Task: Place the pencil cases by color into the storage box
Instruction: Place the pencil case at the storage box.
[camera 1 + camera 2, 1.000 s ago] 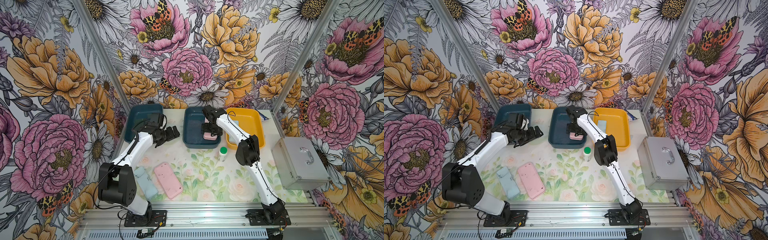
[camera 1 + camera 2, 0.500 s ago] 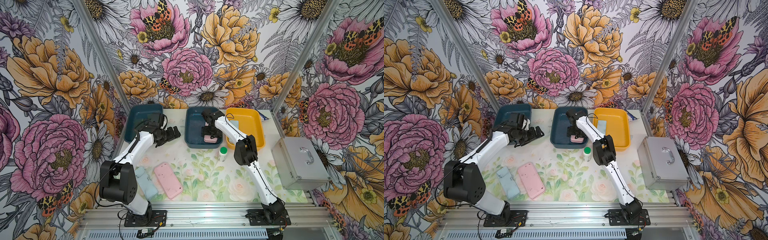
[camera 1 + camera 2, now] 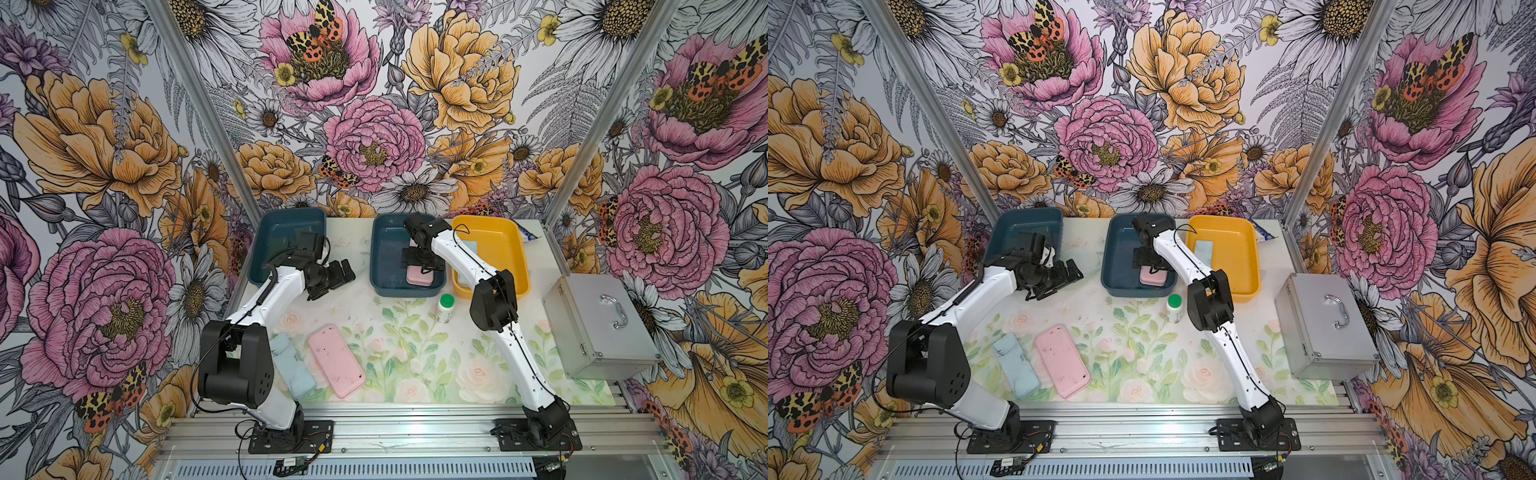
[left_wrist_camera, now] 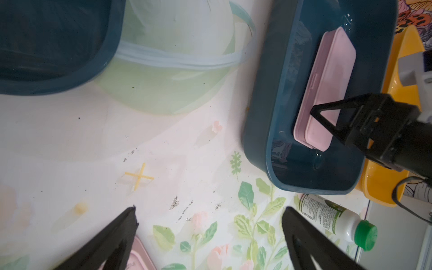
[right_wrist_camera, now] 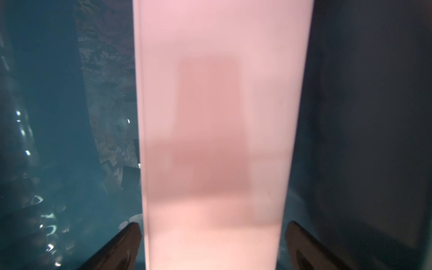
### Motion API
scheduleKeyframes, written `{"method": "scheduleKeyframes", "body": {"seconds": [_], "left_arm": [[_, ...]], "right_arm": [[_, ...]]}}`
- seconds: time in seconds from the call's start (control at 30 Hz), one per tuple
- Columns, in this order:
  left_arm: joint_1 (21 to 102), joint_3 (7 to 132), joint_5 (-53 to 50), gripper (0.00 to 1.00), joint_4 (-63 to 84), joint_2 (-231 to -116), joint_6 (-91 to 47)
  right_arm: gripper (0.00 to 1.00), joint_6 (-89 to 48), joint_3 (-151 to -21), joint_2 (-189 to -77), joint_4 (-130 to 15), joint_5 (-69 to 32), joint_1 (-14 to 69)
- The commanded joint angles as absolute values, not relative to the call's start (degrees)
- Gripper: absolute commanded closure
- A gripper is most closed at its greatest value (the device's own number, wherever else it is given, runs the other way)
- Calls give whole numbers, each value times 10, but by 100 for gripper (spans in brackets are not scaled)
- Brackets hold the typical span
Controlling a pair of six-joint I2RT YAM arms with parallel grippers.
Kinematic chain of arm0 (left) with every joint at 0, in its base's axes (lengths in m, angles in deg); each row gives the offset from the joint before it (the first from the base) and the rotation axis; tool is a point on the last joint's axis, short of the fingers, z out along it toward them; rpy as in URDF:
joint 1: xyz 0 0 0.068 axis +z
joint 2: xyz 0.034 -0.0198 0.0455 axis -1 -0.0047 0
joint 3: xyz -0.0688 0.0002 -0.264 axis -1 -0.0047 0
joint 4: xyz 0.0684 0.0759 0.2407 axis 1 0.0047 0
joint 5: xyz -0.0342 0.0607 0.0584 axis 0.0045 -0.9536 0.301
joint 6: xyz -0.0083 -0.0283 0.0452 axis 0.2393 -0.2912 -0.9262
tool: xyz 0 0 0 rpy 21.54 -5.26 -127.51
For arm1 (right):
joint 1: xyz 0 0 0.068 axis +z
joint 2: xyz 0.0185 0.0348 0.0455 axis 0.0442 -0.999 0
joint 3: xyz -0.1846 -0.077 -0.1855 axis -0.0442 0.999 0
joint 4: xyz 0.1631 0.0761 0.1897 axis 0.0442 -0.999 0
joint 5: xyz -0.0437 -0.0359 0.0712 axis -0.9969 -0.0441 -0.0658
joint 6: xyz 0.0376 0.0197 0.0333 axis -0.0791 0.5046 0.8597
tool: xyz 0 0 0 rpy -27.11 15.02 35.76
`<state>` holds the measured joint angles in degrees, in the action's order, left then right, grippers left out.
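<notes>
My right claw (image 3: 419,262) just spread apart; pink case (image 3: 419,277) sits loose in middle bin (image 3: 385,253). Other pink (image 3: 336,360) waits on table (image 3: 415,332).

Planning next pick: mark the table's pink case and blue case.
Pink case on table (image 3: 336,360): in a top view, middle of lid.
Blue case on table (image 3: 1016,365): in a top view, visible lid middle.

No legible text anywhere; white bottle (image 4: 327,217) label carries fine print, too blurred to read.
</notes>
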<state>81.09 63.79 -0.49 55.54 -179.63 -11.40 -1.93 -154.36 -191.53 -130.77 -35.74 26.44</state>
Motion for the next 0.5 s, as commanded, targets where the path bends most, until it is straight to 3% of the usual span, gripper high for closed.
{"method": "scheduleKeyframes", "body": {"seconds": [0.0,0.17,0.47], "left_arm": [[815,620,-18,1,549,-1783,-102],[812,590,-57,1,565,-1753,-66],[770,507,-131,1,612,-1658,26]], "right_arm": [[0,-51,-1538,-1840,-1294,-381,281],[0,-93,-1491,-1768,-1288,-399,311],[0,-152,-1254,-1588,-1240,-456,417]]}}
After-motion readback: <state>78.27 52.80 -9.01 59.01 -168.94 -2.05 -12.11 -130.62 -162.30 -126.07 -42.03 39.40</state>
